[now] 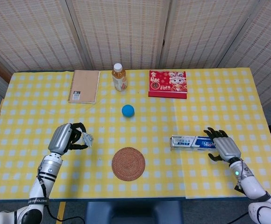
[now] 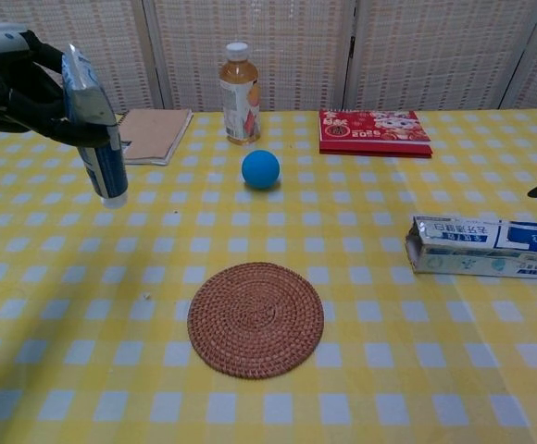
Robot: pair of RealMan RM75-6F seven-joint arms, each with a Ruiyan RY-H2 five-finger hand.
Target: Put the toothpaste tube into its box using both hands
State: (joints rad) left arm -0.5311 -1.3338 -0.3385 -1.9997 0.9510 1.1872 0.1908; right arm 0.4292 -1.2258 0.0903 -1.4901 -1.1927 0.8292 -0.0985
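Your left hand (image 2: 17, 79) held the tube (image 2: 95, 129) clear of the table, cap down and crimped end up, fingers wrapped round its upper part; the head view showed that hand (image 1: 63, 138) over the left side of the cloth with the tube (image 1: 87, 139) seen nearly end-on. The box (image 1: 195, 143) lay flat on the right, its long side running left to right and the end facing the mat (image 1: 128, 164) looking open – though I could not tell how wide the flap stood. Your right hand (image 1: 221, 145) was at the box's far end with fingers spread and nothing yet held; whether it touched the carton I could not tell. The step, as I judged it, was to get that hand firmly on the box before the tube came across. You wanted to grip the closed end so the mouth stayed free, and not crush the walls. The tube hung upright while the box lay level – you needed to tip it over, cap toward the opening, on the way. The ball (image 1: 128, 110) and bottle (image 1: 119, 77) stood well back, out of that path.
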